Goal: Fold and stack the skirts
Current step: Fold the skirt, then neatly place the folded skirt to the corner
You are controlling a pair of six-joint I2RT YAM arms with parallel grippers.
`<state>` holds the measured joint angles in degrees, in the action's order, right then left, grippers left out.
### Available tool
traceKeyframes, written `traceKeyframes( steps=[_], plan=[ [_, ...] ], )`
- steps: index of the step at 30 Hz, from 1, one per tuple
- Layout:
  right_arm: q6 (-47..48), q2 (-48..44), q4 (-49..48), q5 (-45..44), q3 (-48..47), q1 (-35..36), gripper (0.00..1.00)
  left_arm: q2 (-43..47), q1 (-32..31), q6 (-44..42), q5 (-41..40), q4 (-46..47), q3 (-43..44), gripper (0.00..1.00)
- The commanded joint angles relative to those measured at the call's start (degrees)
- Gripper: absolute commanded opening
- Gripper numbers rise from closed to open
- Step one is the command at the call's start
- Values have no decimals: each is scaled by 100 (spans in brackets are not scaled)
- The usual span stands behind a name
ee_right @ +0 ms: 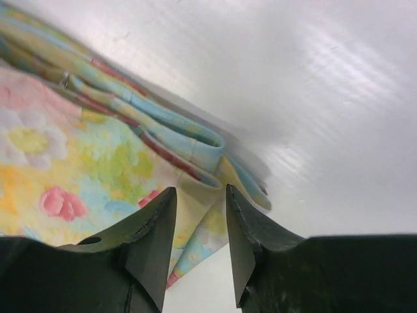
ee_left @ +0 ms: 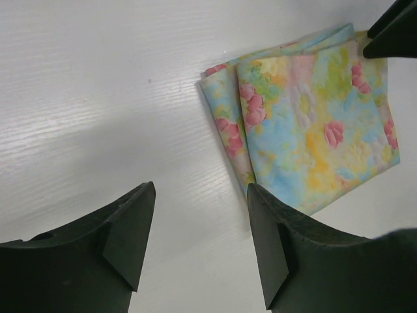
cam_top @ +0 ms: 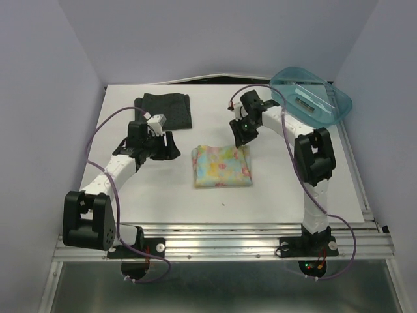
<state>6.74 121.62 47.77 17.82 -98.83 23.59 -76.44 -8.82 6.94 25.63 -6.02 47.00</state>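
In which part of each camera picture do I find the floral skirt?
Top external: floral skirt at the picture's centre.
Left wrist: skirt upper right, beyond the left gripper.
Right wrist: skirt in the left half, its corner at the right gripper.
Shared landmark: the right gripper's dark fingers at that skirt corner, in all three.

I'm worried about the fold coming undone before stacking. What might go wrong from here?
The right gripper sits with jaws apart at the floral skirt's corner, where layered edges splay; pulling away may snag them and open the fold. The dark skirt lies apart at the far left, so stacking means carrying one skirt, and a one-corner grasp would probably unfold it.
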Motion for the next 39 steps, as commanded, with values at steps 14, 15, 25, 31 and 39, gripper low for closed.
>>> traceKeyframes(
  steps=[14,15,25,31,39],
  plan=[
    [-1772,-755,-901,-3353,-1041,1663,52,-81,557,1037,-636,199,-60,71],
    [-1790,-510,-866,-3521,-1164,1814,52,-142,557,1046,-699,163,-16,70],
    [-2001,493,-707,-5104,-2132,3028,47,-116,557,1152,-1024,110,37,72],
    [-2072,959,-628,-4930,-2229,3099,47,-55,557,1169,-1033,277,-121,72],
    [-2221,1662,-444,-4595,-2325,3099,47,-204,557,1169,-1086,338,-174,74]
  ],
)
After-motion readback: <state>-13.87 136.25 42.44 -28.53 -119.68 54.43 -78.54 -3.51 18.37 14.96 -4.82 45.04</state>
